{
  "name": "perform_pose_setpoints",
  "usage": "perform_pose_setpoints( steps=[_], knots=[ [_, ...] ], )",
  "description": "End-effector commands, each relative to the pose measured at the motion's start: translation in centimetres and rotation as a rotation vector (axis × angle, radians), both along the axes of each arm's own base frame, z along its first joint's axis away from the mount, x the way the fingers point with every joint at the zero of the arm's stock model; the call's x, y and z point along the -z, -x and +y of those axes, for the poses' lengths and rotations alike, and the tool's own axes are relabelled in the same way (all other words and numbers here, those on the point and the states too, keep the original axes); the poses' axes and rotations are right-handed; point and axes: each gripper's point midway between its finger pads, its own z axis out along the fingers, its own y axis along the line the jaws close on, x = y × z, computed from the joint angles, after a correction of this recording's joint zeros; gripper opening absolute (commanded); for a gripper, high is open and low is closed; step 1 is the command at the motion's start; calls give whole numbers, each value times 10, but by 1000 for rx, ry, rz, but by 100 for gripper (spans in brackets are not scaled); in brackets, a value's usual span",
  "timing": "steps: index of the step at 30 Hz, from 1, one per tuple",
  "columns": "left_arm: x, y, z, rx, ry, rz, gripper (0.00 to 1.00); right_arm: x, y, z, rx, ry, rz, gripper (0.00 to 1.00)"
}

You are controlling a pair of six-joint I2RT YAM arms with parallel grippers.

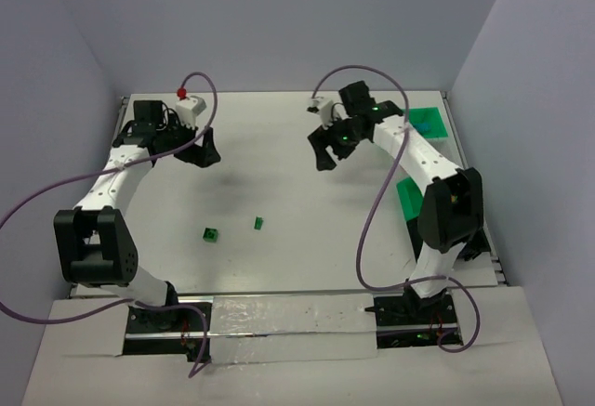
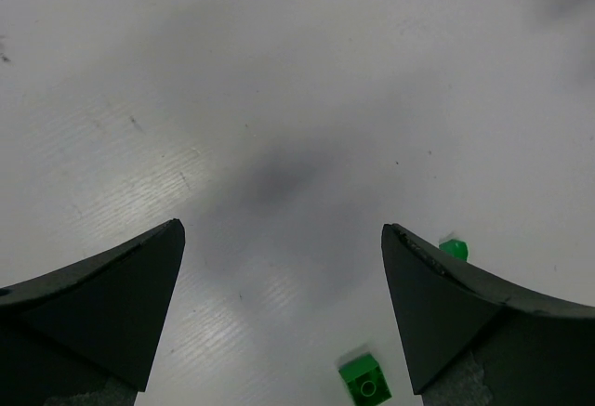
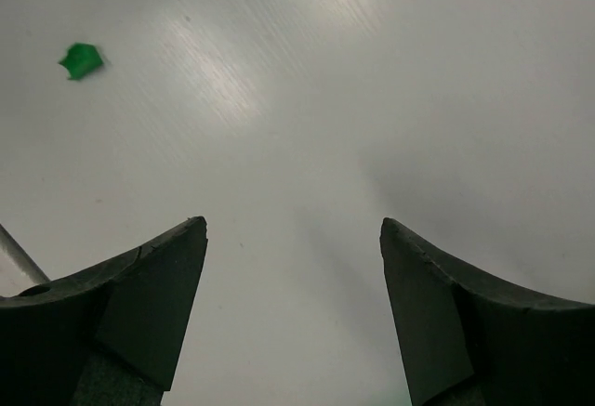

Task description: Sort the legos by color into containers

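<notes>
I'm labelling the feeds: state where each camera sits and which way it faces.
Top external: above and behind the robot, looking down on the table, left arm, right arm, two green bricks and green containers.
Left wrist: on the left arm, facing down; its open jaws frame both bricks.
Right wrist: on the right arm, facing down; open jaws, one green brick.
Shared: top and left wrist show both bricks.

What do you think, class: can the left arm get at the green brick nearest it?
Probably yes: the left gripper is open, and only bare table lies between it and the green brick.
</notes>
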Motion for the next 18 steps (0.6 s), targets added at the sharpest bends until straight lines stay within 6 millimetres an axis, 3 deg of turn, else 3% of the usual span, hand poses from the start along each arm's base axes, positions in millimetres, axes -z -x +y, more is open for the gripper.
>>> perform_pose_setpoints(
  steps=[1, 6, 7, 10, 15, 18],
  knots=[
    [-39, -15, 17, -168, 134, -52, 98, -5, 0, 80, -143, -72, -82, 81],
    [-42, -6, 41, -124, 174, -7, 98, 15, 27, 134, -429, -106, -120, 80],
    [-41, 2, 37, -75, 197, 14, 98, 19, 34, 140, -513, -131, -141, 80],
    [-40, 7, 41, -46, 223, 32, 98, 26, 30, 153, -673, -146, -256, 80],
    [-43, 9, 46, -39, 232, 27, 98, 36, 42, 177, -975, -132, -347, 79],
    [-50, 6, 53, -77, 265, 2, 98, 54, 62, 183, -1186, -73, -376, 78]
  ],
)
